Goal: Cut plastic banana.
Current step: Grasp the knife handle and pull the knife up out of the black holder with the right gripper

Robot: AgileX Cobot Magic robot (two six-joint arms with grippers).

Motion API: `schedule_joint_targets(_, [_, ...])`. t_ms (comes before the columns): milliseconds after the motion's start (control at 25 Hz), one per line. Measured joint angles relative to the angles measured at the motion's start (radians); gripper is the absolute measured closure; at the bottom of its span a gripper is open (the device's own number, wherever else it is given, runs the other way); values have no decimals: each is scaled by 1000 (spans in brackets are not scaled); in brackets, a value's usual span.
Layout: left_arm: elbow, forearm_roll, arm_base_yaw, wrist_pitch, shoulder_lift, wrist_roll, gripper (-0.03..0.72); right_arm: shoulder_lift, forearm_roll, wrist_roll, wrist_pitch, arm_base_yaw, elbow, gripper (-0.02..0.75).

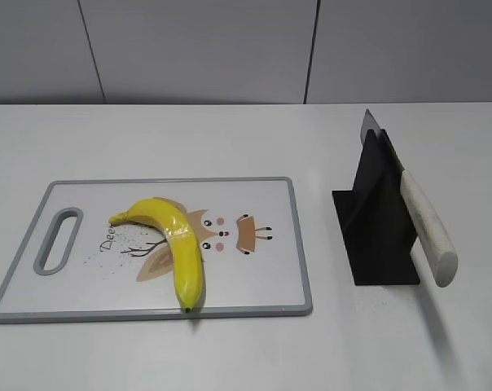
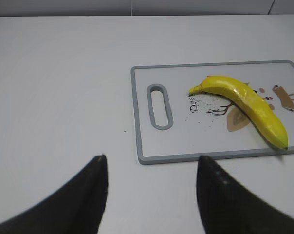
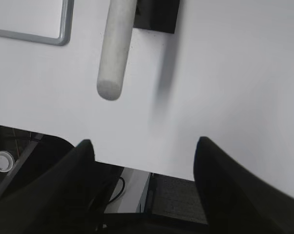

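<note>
The yellow plastic banana (image 1: 174,241) lies curved on the cutting board (image 1: 254,277), about at its middle; it also shows in the left wrist view (image 2: 249,101). A knife with a white handle (image 1: 429,228) rests in a black stand (image 1: 375,220) right of the board; its handle end shows in the right wrist view (image 3: 114,48). My left gripper (image 2: 152,163) is open and empty over bare table in front of the board's handle-hole corner. My right gripper (image 3: 143,146) is open and empty near the table's front edge, short of the knife handle. Neither gripper shows in the exterior view.
The cutting board (image 2: 152,158) has a grey rim, a handle slot (image 1: 59,240) at its left end and a printed deer picture. The white table (image 1: 230,138) runs back to a grey wall. Below the table edge in the right wrist view are cables and a floor mat (image 3: 176,200).
</note>
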Motion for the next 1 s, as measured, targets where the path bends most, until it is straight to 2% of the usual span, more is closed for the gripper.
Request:
schedule_joint_targets(120, [0, 0, 0, 0, 0, 0, 125, 109, 9, 0, -14, 3, -58, 192])
schedule_joint_targets(240, [0, 0, 0, 0, 0, 0, 127, 200, 47, 1, -43, 3, -101, 180])
schedule_joint_targets(480, [0, 0, 0, 0, 0, 0, 132, 346, 63, 1, -84, 3, -164, 178])
schedule_joint_targets(1000, [0, 0, 0, 0, 0, 0, 134, 580, 49, 19, -122, 3, -167, 177])
